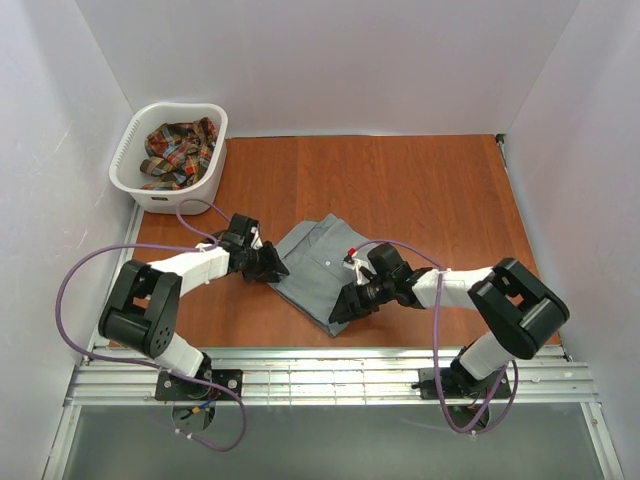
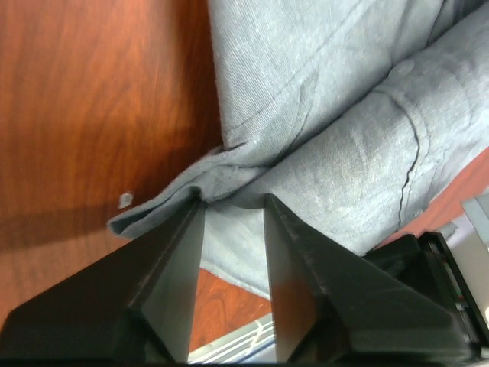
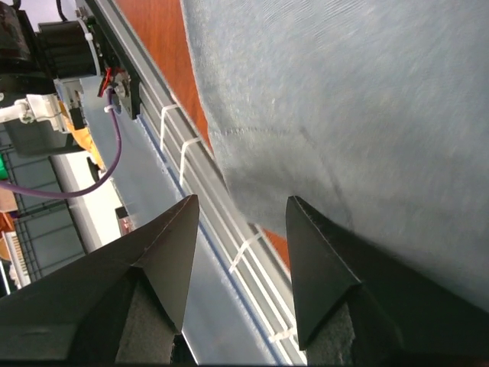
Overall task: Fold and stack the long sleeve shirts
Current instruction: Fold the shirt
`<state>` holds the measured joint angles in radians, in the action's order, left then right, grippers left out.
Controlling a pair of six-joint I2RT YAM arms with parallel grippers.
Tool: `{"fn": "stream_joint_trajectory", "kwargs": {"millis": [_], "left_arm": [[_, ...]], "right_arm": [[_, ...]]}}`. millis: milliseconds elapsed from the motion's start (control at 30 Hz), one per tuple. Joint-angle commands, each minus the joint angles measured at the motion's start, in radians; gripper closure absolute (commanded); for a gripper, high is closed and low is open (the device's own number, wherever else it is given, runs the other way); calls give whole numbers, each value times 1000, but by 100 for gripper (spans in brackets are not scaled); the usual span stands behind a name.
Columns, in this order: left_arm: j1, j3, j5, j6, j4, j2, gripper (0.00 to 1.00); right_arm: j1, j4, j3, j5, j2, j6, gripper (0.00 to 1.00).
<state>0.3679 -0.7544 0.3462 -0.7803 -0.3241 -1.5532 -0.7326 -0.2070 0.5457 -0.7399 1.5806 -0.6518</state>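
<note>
One long sleeve shirt, plain grey (image 1: 318,262), lies folded on the wooden table (image 1: 420,190) between both arms. My left gripper (image 1: 276,268) is at its left edge. In the left wrist view the left gripper (image 2: 233,200) has its tips against a bunched fold of the grey shirt (image 2: 321,115), jaws apart, with table showing through the gap. My right gripper (image 1: 341,305) is at the shirt's near corner. Seen from the right wrist, the right gripper (image 3: 241,205) is open and the grey shirt's (image 3: 344,99) hem lies just beyond its tips. The plaid shirt (image 1: 180,150) sits crumpled in the basket.
The white laundry basket (image 1: 135,188) stands at the table's far left corner. A metal rail (image 1: 330,375) runs along the near edge, right below the shirt's corner. White walls close in both sides and the back.
</note>
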Motion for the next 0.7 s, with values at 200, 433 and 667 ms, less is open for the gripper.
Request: {"fn": "stream_joint_trajectory", "kwargs": {"millis": [200,433,667], "left_arm": [[57,-52,-41,-40,-84,301,53],[134,-14,-32,-91,-34,200,63],[126,32,-87,-105,40,30,71]], "right_arm": [[-54,126,135,36,-116,24,56],[-111,70,166,83,31,24,57],[-113,69,89,57,107,23,58]]}}
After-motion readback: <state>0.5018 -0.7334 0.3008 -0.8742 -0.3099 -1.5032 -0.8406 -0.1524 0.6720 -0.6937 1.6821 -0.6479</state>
